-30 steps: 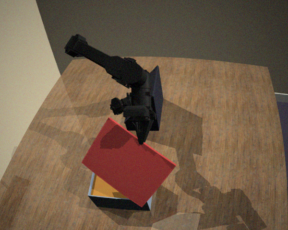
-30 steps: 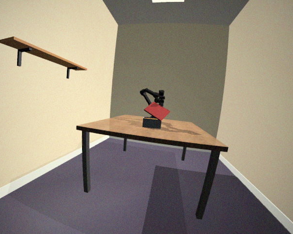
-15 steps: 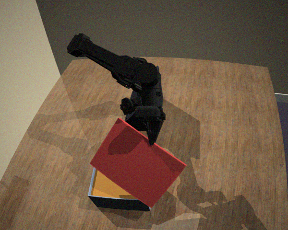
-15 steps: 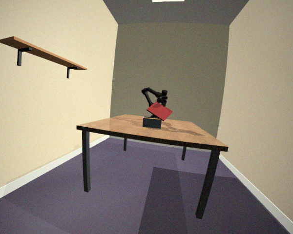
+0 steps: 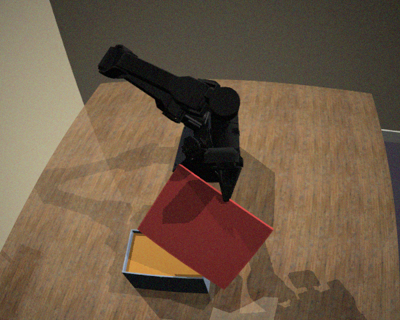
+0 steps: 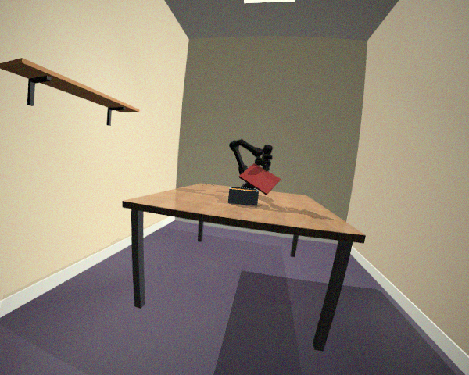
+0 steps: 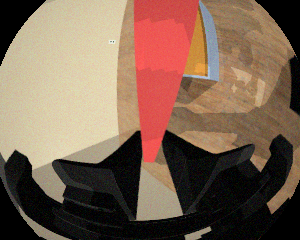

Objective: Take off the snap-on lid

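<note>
The red lid hangs in the air, tilted, off the box. My gripper is shut on the lid's edge on the robot's side, near the middle of that edge. The storage box stands upright on the table, dark outside with a light blue-grey rim and an orange inside. The lid overlaps the box's right part in the top view and hides its back right corner. In the exterior view the lid is above and to the right of the box.
The wooden table carries the box and the arm's dark base. Its right edge shows in the top view. A wall stands at the left, and a shelf hangs on the left wall in the exterior view.
</note>
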Controlling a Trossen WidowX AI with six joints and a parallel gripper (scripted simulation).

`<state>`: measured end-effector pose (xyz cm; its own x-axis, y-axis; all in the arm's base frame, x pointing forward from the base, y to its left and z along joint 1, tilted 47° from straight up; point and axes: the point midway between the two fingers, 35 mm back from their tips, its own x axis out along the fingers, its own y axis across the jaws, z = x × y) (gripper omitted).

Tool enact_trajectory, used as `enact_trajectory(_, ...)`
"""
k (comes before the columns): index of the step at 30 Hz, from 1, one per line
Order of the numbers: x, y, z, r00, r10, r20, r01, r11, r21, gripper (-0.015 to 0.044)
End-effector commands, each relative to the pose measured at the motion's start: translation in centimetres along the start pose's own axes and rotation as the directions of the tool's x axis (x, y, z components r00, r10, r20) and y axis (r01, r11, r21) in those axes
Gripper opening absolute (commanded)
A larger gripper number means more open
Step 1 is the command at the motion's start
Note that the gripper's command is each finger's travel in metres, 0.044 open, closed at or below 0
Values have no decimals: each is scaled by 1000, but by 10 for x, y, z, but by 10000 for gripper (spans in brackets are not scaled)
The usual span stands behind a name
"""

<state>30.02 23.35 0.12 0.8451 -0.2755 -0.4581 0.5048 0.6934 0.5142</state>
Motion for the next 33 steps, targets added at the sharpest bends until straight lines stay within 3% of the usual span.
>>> enact_trajectory(1, -1, 3, -10, 1000, 7, 2, -7, 1000, 7, 0)
enact_trajectory(33, -1, 5, -74, 1000, 8, 0, -8, 1000, 10, 0)
